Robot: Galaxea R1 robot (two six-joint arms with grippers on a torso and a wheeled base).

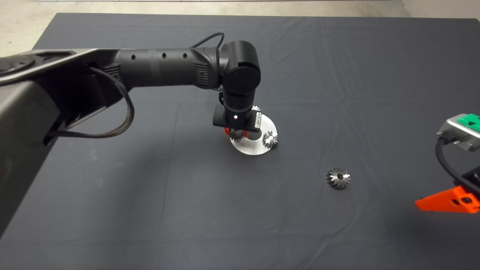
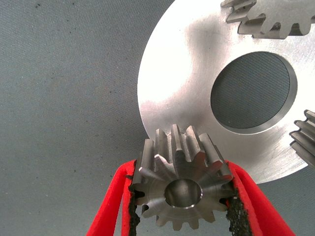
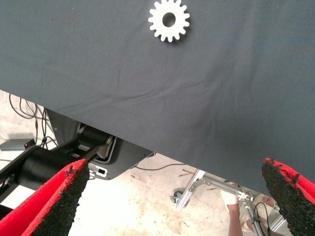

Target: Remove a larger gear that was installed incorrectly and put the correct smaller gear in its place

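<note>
My left gripper hangs over the near-left edge of the round silver plate. It is shut on the smaller gear, bright silver with straight teeth, held at both sides by the red fingers. Whether the gear rests on the plate I cannot tell. The larger gear, dark with flaring teeth, lies alone on the mat to the right of the plate. It also shows in the right wrist view. My right gripper waits open and empty at the right edge.
Two other small silver gears sit on the plate, one at its right rim and one at the back, mostly hidden by my wrist. The plate has a large round centre hole. A person's foot and cables show on the floor beyond the mat.
</note>
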